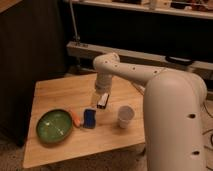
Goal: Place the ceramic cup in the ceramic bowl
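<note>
The white ceramic cup (125,116) stands upright on the wooden table (60,97), right of centre. The green ceramic bowl (54,126) sits near the table's front left corner. My gripper (102,101) hangs over the middle of the table, pointing down, to the left of the cup and apart from it, and well right of the bowl. It holds nothing that I can see.
A blue object (90,118) and a small orange object (76,118) lie between the bowl and the cup, just below my gripper. My white arm (170,100) fills the right side. A dark wall and a metal rail (120,52) stand behind the table.
</note>
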You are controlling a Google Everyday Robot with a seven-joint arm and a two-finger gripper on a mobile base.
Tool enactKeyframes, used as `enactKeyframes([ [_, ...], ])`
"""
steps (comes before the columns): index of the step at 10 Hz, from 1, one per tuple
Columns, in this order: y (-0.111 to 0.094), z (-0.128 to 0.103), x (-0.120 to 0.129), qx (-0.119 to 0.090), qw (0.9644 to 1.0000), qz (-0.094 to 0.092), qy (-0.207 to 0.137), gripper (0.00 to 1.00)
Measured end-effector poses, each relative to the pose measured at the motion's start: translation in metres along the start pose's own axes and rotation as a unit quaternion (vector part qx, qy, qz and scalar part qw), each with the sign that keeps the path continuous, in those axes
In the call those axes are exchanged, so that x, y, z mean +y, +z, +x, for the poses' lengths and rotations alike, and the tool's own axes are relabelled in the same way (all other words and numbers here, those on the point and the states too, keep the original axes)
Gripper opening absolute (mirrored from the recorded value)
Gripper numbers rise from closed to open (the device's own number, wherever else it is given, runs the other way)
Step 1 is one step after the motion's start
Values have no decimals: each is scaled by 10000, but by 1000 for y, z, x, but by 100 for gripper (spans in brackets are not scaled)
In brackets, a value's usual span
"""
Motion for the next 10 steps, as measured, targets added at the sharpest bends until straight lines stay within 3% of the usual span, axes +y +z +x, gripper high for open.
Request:
enactKeyframes([
  [4, -89, 32, -13, -423, 9974, 295, 504, 80],
  [6, -132, 82, -24, -528, 9924, 433, 1022, 80],
  [8, -148, 117, -24, -437, 9863, 606, 1469, 80],
  [10, -142, 160, -15, -219, 9788, 726, 1900, 80],
])
